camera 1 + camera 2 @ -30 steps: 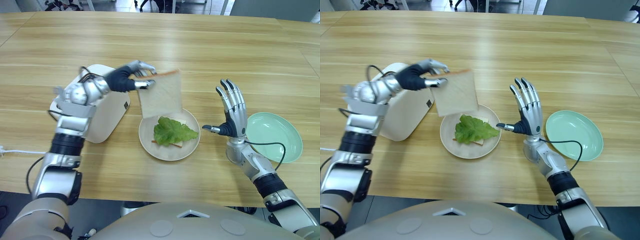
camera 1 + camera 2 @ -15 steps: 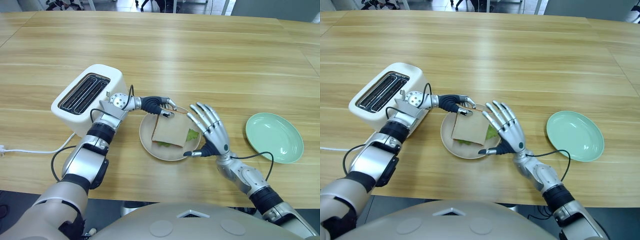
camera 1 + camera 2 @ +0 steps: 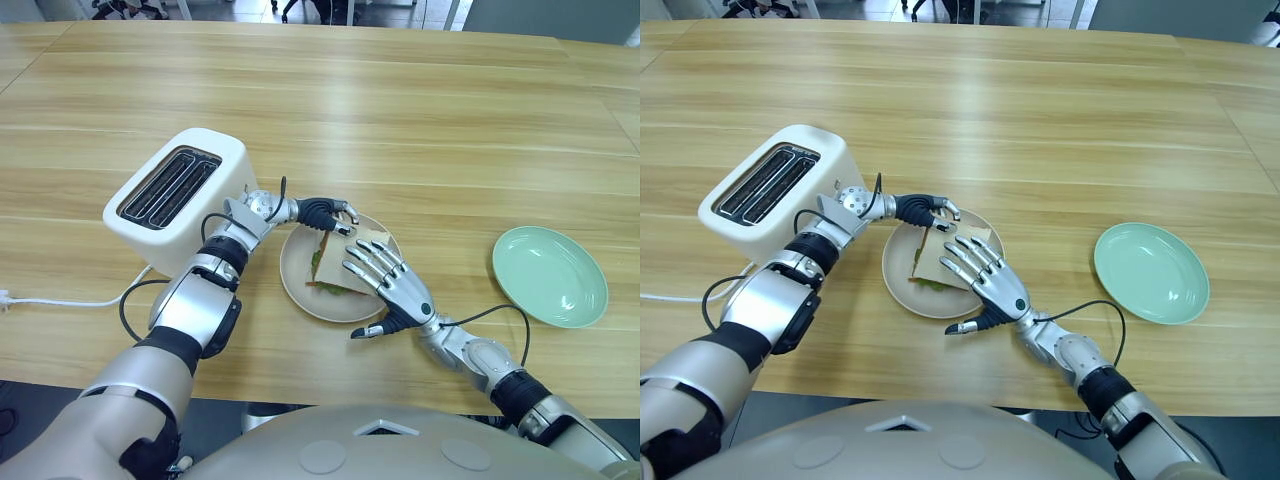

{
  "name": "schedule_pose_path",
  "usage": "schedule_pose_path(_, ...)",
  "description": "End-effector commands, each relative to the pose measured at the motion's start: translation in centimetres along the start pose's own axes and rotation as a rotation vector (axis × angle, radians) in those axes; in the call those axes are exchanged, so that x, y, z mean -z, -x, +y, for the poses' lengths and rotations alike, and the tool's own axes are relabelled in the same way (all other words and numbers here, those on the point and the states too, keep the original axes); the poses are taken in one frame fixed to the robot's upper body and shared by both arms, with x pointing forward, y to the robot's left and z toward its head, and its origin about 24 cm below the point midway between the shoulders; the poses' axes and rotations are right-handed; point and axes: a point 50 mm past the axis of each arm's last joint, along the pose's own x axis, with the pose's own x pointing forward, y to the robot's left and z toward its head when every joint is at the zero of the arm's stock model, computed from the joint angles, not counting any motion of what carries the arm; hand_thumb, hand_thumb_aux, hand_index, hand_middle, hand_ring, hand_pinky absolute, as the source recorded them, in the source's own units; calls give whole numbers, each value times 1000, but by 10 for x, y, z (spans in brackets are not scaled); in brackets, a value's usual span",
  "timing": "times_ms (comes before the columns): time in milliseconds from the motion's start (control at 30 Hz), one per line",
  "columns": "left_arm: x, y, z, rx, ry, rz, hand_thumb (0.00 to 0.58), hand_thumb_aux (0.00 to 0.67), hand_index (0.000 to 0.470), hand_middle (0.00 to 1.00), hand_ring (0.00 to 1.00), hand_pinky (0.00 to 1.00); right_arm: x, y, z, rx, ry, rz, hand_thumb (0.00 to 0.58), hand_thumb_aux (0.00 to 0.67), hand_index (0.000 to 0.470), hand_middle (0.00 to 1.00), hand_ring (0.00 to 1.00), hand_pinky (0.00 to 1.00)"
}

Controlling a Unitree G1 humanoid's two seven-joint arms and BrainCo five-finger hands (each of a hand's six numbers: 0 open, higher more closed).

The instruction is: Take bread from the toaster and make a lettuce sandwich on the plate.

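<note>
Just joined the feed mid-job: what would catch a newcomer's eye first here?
Both hands meet at the round beige plate in the middle: the left hand pinches the far corner of the top bread slice over green lettuce, the right hand spread open above it. A white two-slot toaster sits to the left, a pale green plate to the right.
</note>
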Motion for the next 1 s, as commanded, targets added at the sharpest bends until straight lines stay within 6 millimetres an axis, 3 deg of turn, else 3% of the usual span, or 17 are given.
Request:
schedule_pose_path(33, 5, -1, -1, -3, 1, 50, 580, 670, 460, 1000, 1000, 1000, -3, 10, 17, -121, -50, 13, 0, 0, 0, 0, 0, 0)
schedule_pose_path(467, -2, -1, 11, -96, -34, 24, 580, 670, 460, 1000, 1000, 1000, 2, 7, 23, -177, -136, 45, 0, 0, 0, 0, 0, 0)
schedule_pose_path(500, -5, 0, 13, -120, -55, 12, 466, 373, 256, 910, 910, 910, 2, 7, 24, -180, -138, 44, 0, 0, 0, 0, 0, 0)
schedule_pose_path(533, -8, 1, 17, -144, -68, -11, 0, 0, 0, 502, 502, 502, 2, 7, 24, -182, -139, 43, 0, 0, 0, 0, 0, 0)
schedule_pose_path(600, -15, 4, 24, -186, -84, -66, 0, 0, 0, 16, 16, 16, 2, 7, 24, -186, -142, 43, 0, 0, 0, 0, 0, 0)
schedule_pose_path(1000, -38, 23, 58, -384, -201, -175, 0, 0, 0, 0, 0, 0, 4, 11, 28, -200, -143, 68, 0, 0, 0, 0, 0, 0)
